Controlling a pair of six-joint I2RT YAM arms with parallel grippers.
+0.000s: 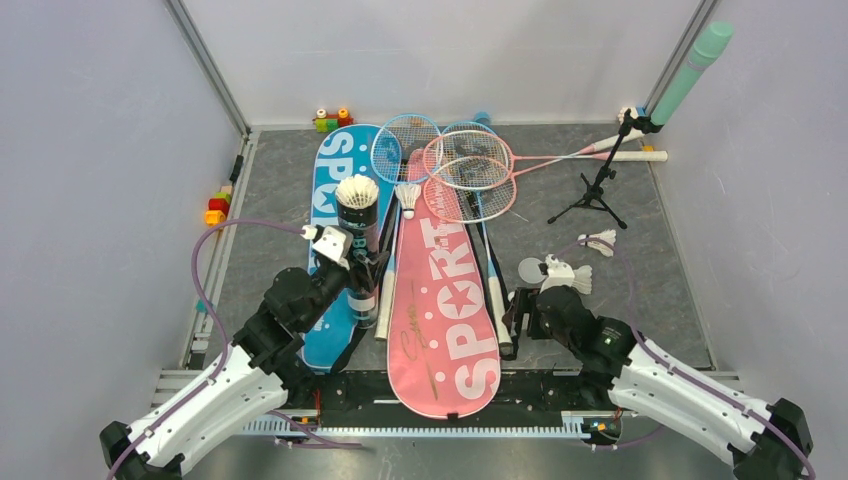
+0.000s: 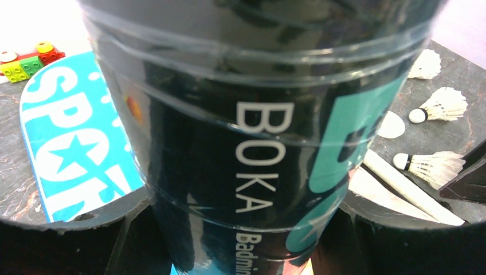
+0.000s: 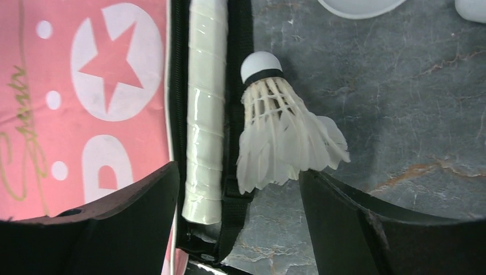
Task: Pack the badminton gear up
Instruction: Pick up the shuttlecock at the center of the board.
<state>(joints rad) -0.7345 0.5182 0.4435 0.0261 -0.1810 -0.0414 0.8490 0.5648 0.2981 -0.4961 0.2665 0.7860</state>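
Black pads (image 2: pixel 69 240) of the L gripper (image 2: pixel 240 235) sit clamped on the dark tube (image 2: pixel 252 132), one each side at the bottom of the L wrist view. The tube stands upright & fills most of the frame. White print down its side reads "BOKA", w/ "Badmin" cut off below, next to a teal panel. Left of it, the blue bag (image 2: pixel 69 143) shows "SPO" & a star.

R gripper (image 3: pixel 235 183) is spread wide, holding nothing, low in the R wrist view. Btw its fingers (image 3: pixel 367 223) a white feather shuttlecock (image 3: pixel 283 143) lies on the grey table (image 3: pixel 401 114), cork toward the top of frame. Its skirt is at the tip of the lower-right finger; touching or not, can't tell. Just left of it a white taped racket handle (image 3: pixel 206 109) lies along the black edge of the pink bag (image 3: pixel 86 86). That bag shows a star, parts of big white letters & a gold scribble, unreadable.

Top view: L gripper (image 1: pixel 358 285) grips the tube (image 1: pixel 358 225) left of centre, white feathers showing at the tube's top. The pink bag (image 1: pixel 440 300) lies lengthwise at centre, reading "SPORT". The blue bag (image 1: pixel 335 165) is just left, "SPO" readable, the rest under the arm. R gripper (image 1: pixel 525 310) is at the pink bag's right edge, w/ a white lid (image 1: pixel 530 268) just above it. Loose shuttlecocks (image 1: pixel 601 241) lie mid-right. Higher up, blue rackets (image 1: pixel 405 148) & pink rackets (image 1: pixel 468 160) overlap heads over the bags' far ends. Tripod stand (image 1: pixel 597 185) is upper right, toy blocks (image 1: pixel 330 120) at the back wall & more at the left edge.
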